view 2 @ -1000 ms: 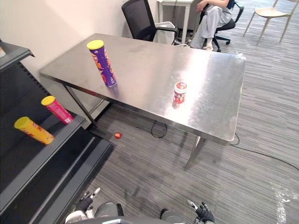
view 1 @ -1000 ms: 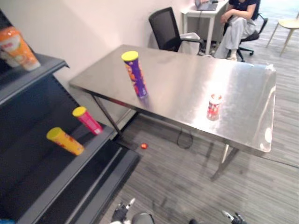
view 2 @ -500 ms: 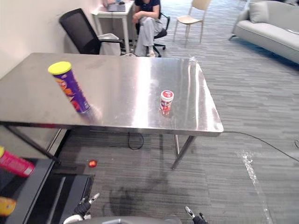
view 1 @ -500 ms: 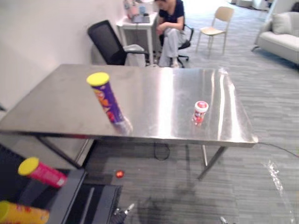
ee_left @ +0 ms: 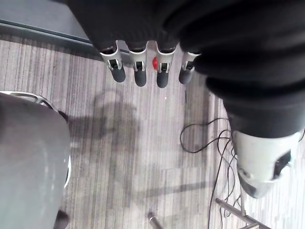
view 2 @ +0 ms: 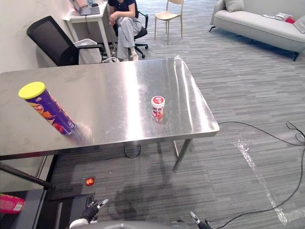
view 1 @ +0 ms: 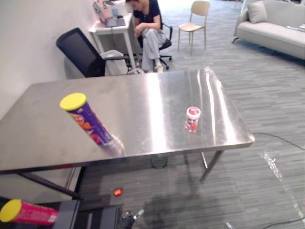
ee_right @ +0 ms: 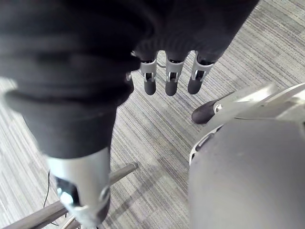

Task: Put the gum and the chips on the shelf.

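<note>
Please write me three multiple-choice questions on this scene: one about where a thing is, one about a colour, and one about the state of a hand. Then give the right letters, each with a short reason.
1. Where does the gum jar stand?
A) on the steel table
B) on the sofa
C) on the shelf

2. What colour is the lid of the purple chips can?
A) red
B) yellow
C) white

3. In what state is the left hand?
A) curled round the can
B) pinching the jar
C) open, holding nothing

Answers:
1 A: the jar stands upright on the table, to the right of the can and apart from it.
2 B: the lid on top of the can is plainly yellow.
3 C: in the left wrist view its fingers are straight, with nothing in them.
</note>
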Controlling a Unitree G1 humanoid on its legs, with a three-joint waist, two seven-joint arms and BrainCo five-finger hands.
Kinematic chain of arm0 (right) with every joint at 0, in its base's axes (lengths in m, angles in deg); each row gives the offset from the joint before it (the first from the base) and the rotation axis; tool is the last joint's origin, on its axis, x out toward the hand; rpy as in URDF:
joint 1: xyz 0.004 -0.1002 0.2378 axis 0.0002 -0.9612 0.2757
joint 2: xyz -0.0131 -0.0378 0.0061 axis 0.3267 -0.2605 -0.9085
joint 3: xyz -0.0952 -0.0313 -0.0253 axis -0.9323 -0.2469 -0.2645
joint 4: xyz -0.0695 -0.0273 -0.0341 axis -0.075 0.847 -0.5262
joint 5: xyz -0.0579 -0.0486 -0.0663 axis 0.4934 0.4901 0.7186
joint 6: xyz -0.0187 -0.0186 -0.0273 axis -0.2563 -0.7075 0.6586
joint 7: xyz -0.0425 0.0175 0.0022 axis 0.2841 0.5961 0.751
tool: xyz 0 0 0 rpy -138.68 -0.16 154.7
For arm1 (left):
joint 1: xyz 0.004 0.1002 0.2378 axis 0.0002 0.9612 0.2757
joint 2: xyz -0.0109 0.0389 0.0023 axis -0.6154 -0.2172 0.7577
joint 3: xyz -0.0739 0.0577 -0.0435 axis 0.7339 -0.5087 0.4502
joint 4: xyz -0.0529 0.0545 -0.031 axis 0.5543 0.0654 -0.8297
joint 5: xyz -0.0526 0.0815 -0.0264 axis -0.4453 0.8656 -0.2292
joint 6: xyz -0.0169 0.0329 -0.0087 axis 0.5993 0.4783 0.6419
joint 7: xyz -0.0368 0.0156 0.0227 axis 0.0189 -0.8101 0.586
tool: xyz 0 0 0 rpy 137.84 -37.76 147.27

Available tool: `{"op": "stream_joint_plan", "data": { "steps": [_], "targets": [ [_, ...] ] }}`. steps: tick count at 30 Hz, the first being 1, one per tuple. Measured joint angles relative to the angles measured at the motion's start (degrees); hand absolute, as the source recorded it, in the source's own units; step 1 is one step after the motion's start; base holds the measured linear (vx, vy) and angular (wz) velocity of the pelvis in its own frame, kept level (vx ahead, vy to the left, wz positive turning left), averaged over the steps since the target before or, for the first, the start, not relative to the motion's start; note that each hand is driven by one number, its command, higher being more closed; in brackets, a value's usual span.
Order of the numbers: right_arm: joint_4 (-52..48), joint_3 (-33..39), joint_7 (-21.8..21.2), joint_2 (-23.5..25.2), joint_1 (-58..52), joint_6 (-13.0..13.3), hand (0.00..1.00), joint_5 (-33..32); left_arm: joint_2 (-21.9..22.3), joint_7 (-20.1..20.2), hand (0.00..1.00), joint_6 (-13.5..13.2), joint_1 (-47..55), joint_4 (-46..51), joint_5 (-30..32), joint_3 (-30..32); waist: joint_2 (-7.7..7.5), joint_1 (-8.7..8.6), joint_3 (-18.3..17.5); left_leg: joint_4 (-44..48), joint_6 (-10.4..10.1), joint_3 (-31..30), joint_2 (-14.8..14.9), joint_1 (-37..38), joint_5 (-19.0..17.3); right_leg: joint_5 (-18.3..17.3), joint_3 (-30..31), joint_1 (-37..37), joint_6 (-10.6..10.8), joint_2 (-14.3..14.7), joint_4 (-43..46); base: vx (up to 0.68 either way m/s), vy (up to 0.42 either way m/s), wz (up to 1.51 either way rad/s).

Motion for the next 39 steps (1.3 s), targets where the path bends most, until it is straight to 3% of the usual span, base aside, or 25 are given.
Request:
{"op": "stream_joint_plan", "data": {
  "steps": [7, 11, 14, 17, 20, 22, 29, 34, 39],
  "targets": [
    [0.04, 12.49, 0.78, -0.90, 1.41, -0.29, 0.00, -0.09, -0.21, 0.10, 0.00, 0.03, 0.63, 0.71, 0.04, 3.92, -0.93, 0.97, -0.41, -2.71, -0.01, -0.29, -0.27, -1.70, -0.01, 0.18, -0.53, -1.86, 0.37, 0.42, -2.51, -0.12, -0.061, -0.02],
    [-0.35, 23.90, 1.33, -7.69, 3.83, -0.44, 0.00, -1.08, -0.55, 0.18, 0.00, 0.06, 2.35, 1.26, 0.04, 5.12, -1.70, 0.92, -0.80, -3.90, -0.07, 0.12, -1.01, -1.91, 0.84, -0.35, -0.44, -2.92, 1.09, -0.02, -3.26, -0.15, -0.068, -0.12],
    [-4.05, 28.07, 2.76, -13.47, 4.97, -0.09, 0.00, -2.49, -0.56, 0.49, 0.00, 0.15, 4.16, 1.24, 0.04, 5.25, -1.14, 0.18, -1.74, -6.74, -0.20, 0.22, -1.36, -1.71, 2.87, -0.64, -0.29, -4.15, 1.44, 0.08, -3.36, -0.14, -0.068, -0.05],
    [-11.92, 25.48, 4.53, -15.67, 5.30, -0.02, 0.00, -2.52, -0.61, 0.49, 0.00, 0.15, 5.54, 1.92, -0.09, 5.99, -1.43, -0.53, -1.91, -8.27, -0.87, 0.30, -1.25, -1.85, 3.95, -0.72, -0.05, -4.98, 1.38, 0.50, -3.67, -0.10, -0.053, -0.04],
    [-31.59, 16.93, 8.02, -15.84, 3.56, 0.25, 0.00, -0.70, -0.72, 0.43, 0.00, 0.11, 7.11, 2.33, -0.36, 5.52, -2.05, -0.78, -2.48, -8.45, -1.11, 0.98, -0.85, -2.35, 4.21, -0.62, 0.60, -5.93, 1.51, 0.72, -4.02, -0.04, -0.028, -0.14],
    [-44.25, 12.82, 9.90, -15.89, 3.49, 2.60, 0.00, 3.84, -1.34, 0.28, 0.00, 0.06, 7.64, 2.72, -0.73, 4.45, -2.72, -0.62, -3.48, -8.40, -1.15, 0.95, -0.77, -3.06, 4.25, -0.40, 0.58, -6.55, 1.73, 0.91, -3.95, 0.00, 0.000, 0.00],
    [-56.05, 1.81, 8.57, -14.67, 4.81, 3.83, 0.00, 10.48, -1.88, 0.16, 0.00, 0.00, 7.89, 4.58, -0.72, 3.22, -3.08, -0.14, -4.69, -7.87, -0.51, -0.49, -1.25, -3.82, 4.20, 0.28, -0.03, -6.68, 1.53, 0.57, -3.05, 0.06, 0.004, 0.08],
    [-61.50, -4.87, 5.44, -14.67, 4.80, 4.50, 0.00, 10.62, -2.06, 0.22, 0.00, -0.03, 7.88, 5.08, -0.71, 3.16, -3.41, -0.06, -4.46, -5.67, -0.10, -1.69, -1.46, -4.48, 2.71, 0.27, -0.32, -6.57, 1.54, -0.01, -2.31, 0.02, 0.025, 0.02],
    [-63.42, -11.39, 2.87, -14.87, 6.08, 4.66, 0.00, 9.95, -2.94, 0.26, 0.00, -0.13, 7.75, 6.93, -0.83, 2.07, -4.93, 1.06, -2.78, -3.98, 0.31, -3.57, -2.09, -6.06, 2.09, 0.24, -1.61, -6.70, 1.59, -0.93, -1.89, -0.05, 0.016, 0.17]
  ]
}}
